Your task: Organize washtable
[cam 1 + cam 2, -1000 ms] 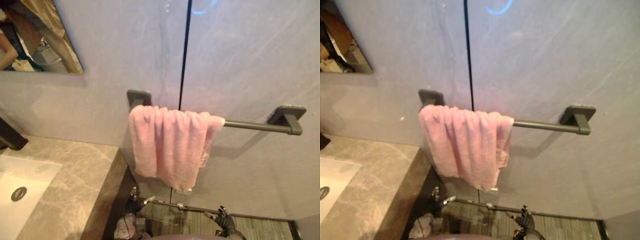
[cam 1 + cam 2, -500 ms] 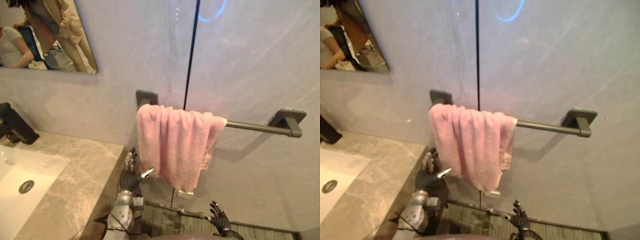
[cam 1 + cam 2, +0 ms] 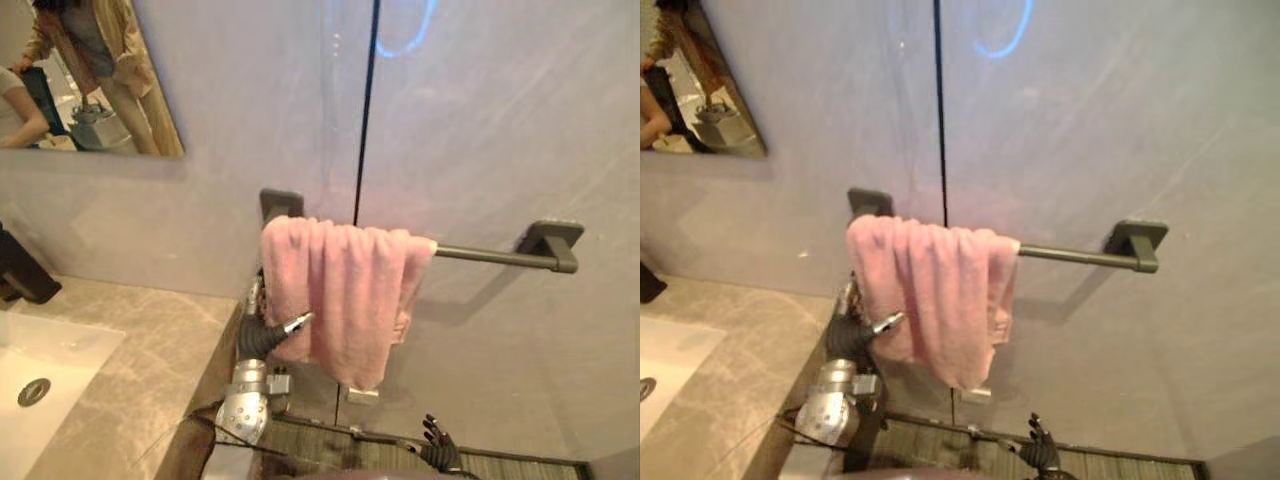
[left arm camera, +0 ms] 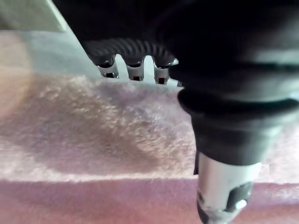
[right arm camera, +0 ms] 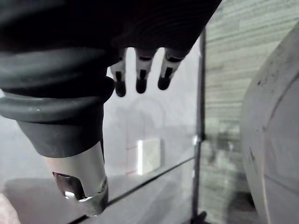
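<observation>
The pink towel (image 3: 345, 290) hung bunched at the left end of the dark towel rail (image 3: 490, 257), hard against the left bracket, its lower hem uneven and the rest of the rail bare; the marble countertop (image 3: 140, 350) and white washbasin (image 3: 50, 350) lay to the left, close beside it. The left hand (image 3: 262, 335) was at the towel's lower left edge and touching the cloth, with its thumb lying straight across the front; it had not closed on the towel. The right hand (image 3: 438, 452) hung low near the floor, released, its fingers straight and holding nothing.

The step in hand looked like taking that left edge so as to straighten the towel. To do it well, the hand would want a firm pinch on the hem before any pull; the pull should run along the rail, not downward, or the heavier side might drag the cloth off; the free right hand could steady the far edge; spreading should end with the hem level.
</observation>
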Tool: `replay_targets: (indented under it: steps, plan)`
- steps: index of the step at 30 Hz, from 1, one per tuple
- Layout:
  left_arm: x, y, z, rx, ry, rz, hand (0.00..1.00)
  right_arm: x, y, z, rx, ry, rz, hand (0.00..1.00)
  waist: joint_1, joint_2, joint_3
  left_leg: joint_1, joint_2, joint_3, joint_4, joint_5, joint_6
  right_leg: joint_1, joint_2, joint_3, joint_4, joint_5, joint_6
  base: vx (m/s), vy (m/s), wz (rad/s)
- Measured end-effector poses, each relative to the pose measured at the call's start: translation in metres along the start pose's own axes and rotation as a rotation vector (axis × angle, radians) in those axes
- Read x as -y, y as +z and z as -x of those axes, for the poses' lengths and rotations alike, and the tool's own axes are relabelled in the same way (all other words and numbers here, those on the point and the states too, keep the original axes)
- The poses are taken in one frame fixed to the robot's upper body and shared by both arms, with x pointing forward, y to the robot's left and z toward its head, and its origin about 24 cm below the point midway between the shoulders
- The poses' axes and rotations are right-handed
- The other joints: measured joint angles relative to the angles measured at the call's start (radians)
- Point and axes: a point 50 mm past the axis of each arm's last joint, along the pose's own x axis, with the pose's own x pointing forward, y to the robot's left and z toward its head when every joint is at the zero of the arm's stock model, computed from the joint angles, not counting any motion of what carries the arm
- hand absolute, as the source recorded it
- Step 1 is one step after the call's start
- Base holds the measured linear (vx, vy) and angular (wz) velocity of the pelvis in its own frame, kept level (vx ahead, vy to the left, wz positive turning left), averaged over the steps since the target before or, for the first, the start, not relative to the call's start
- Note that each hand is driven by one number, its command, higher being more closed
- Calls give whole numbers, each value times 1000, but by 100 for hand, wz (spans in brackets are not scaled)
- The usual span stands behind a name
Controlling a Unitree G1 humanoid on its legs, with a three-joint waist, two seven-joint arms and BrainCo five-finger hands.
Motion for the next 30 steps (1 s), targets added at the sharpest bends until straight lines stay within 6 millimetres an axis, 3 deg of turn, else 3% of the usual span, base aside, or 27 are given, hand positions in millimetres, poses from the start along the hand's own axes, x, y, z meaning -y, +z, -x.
replay_targets:
  steps: [11,17,25,30]
  plan:
    - [-13,-31,6,-139,40,-58,0,0,3,-3,3,2,-24,0,-1,11,-5,24,7,0,-62,36,-10,-1,19,1,-28,16,-12,0,0,0]
    - [-20,-36,6,-162,68,-51,0,0,4,-3,4,2,-25,0,0,13,-3,35,7,0,-92,44,-14,-1,20,1,-35,16,-12,0,0,0]
    - [-17,-57,14,-266,22,-11,0,-1,6,-5,10,5,-23,0,-4,13,0,48,-4,0,-119,55,-10,7,22,1,-46,16,-12,0,0,0]
    - [-13,-71,19,-339,-29,-33,0,-4,18,-7,53,19,-20,0,-25,16,5,62,-5,9,-130,55,-10,13,23,13,-52,16,-12,-10,-3,-6]
